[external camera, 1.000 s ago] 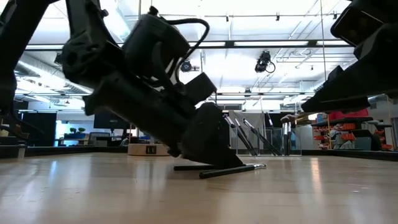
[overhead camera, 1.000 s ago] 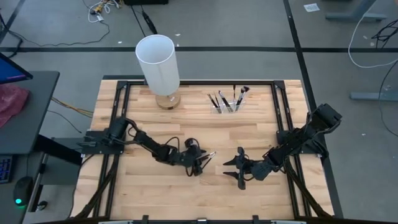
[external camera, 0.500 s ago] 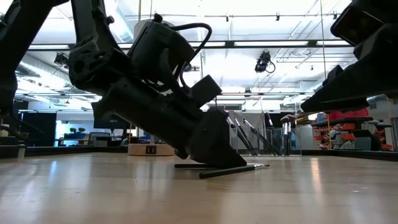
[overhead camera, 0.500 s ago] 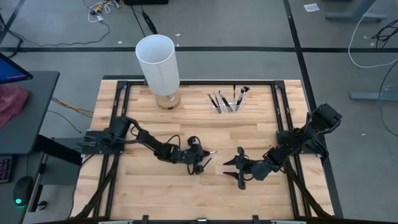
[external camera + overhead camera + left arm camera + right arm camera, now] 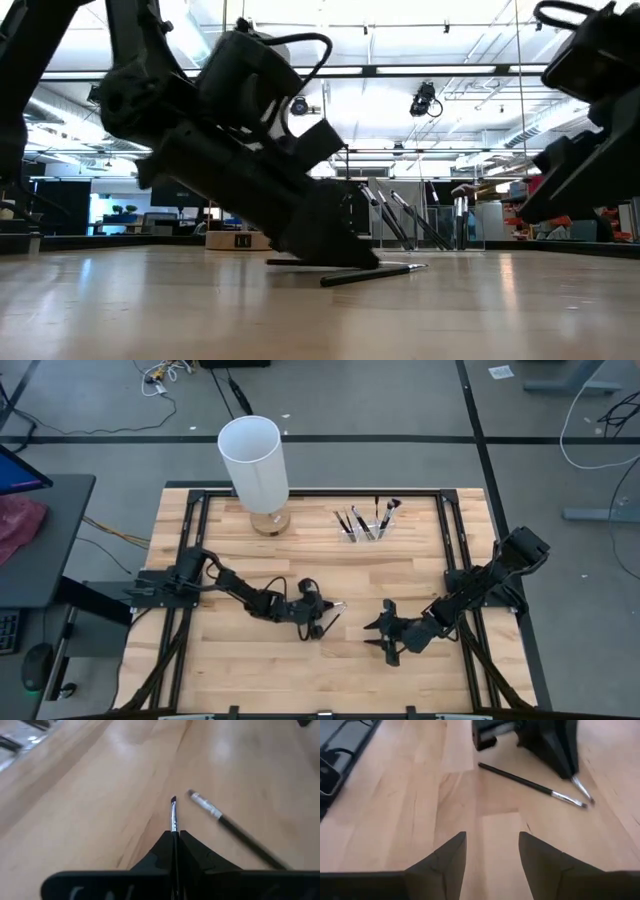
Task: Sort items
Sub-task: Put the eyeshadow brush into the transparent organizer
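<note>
Thin brush point(image 5: 173, 815), silver ferrule, pinched by left pincer point(image 5: 175, 837)

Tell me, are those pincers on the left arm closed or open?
Closed. In the wrist view the left gripper has its fingers pressed together on a thin brush, whose tip sticks out.

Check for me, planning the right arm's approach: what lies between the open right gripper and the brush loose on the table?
Only bare wood: in the right wrist view, nothing separates the right gripper from the loose brush.

No readable text, labels or numbers anywhere.
</note>
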You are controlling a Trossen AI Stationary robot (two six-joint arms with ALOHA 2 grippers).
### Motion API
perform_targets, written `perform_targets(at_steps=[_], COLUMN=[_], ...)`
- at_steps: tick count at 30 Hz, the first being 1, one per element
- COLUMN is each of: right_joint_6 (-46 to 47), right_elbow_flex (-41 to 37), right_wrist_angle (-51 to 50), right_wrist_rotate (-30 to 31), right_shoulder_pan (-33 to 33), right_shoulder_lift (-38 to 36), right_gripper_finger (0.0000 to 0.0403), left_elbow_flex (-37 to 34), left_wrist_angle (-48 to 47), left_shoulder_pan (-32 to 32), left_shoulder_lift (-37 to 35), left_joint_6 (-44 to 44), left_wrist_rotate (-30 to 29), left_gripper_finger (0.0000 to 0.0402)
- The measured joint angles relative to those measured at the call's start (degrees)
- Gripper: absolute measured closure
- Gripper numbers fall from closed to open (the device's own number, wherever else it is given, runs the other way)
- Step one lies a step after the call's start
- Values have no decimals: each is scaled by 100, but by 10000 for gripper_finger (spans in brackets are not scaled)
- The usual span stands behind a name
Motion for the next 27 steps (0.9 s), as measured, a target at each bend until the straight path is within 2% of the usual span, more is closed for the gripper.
perform_targets(at_steps=[8, 13, 19, 23, 27], right_joint_6=[263, 242, 124, -315, -1301], right_elbow_flex=[-2, -2, -8, -9, -9], right_wrist_angle=[-78, -88, 71, 1091, 2361], right_wrist_rotate=[1158, 1203, 1426, 1801, 1920], right_shoulder_pan=[-24, -99, -103, -94, -50], right_shoulder_lift=[2, 21, 426, 767, 935], right_gripper_finger=[218, 218, 218, 218, 218], left_elbow_flex=[0, 4, 245, 518, 777], left_wrist_angle=[4, 399, 827, 936, 938], left_shoulder_pan=[-69, -98, -250, -380, -514], left_shoulder_lift=[-385, -411, -478, -481, -481], left_joint_6=[128, 93, 175, 279, 421], left_wrist_rotate=[-346, -351, -296, 35, 250], left_gripper_finger=[382, 379, 378, 379, 377])
